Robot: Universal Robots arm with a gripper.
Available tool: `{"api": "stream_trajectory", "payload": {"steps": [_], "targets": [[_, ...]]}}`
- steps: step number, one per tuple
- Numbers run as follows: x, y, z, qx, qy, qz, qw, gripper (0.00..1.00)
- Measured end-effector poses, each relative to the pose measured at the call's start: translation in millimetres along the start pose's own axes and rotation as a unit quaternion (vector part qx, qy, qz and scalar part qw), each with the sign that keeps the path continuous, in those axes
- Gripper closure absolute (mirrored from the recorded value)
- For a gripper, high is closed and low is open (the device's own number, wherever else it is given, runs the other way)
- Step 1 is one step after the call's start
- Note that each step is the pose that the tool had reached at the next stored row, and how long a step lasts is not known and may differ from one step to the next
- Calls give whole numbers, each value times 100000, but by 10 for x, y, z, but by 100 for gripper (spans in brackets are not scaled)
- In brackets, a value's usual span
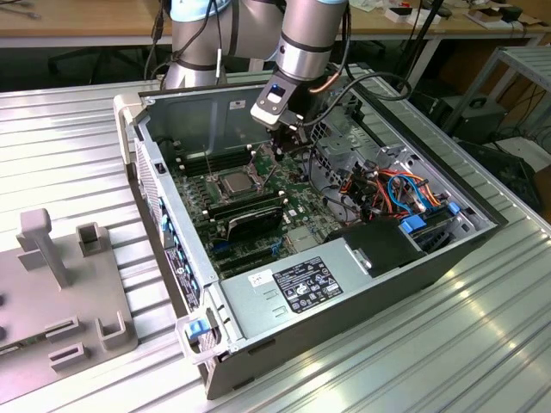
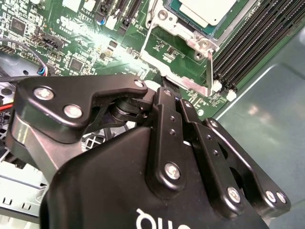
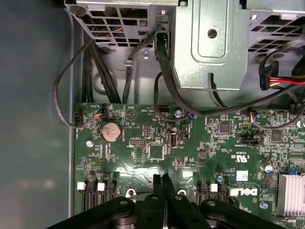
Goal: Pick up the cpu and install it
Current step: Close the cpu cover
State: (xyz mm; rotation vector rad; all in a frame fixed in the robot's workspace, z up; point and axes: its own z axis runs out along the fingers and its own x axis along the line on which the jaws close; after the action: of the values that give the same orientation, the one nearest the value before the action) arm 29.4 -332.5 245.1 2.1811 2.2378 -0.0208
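Exterior view: bright, even overhead light; ribbed table [image 1: 482,344] shines pale. Case [image 1: 344,340] interior darker. First wrist view: dim; case wall in shadow, soft glare on board [image 3: 128,164] just beside black hand [image 3: 163,179]. Second wrist view: white glare patch on board, small glints on hand's screws, faint reflections on case wall.

We note cpu [image 1: 234,181] in socket [image 2: 183,32] on motherboard [image 1: 297,211], inside case [image 1: 194,107]; gripper [image 1: 288,142] near it, toward the exterior view's right.
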Motion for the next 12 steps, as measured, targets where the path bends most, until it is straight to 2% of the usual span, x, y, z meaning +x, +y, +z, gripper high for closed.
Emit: {"api": "stream_trajectory", "payload": {"steps": [6,12], "targets": [[6,-57,0,-1,-2,-2,100000,89],[8,-85,0,-1,-1,-2,100000,89]]}}
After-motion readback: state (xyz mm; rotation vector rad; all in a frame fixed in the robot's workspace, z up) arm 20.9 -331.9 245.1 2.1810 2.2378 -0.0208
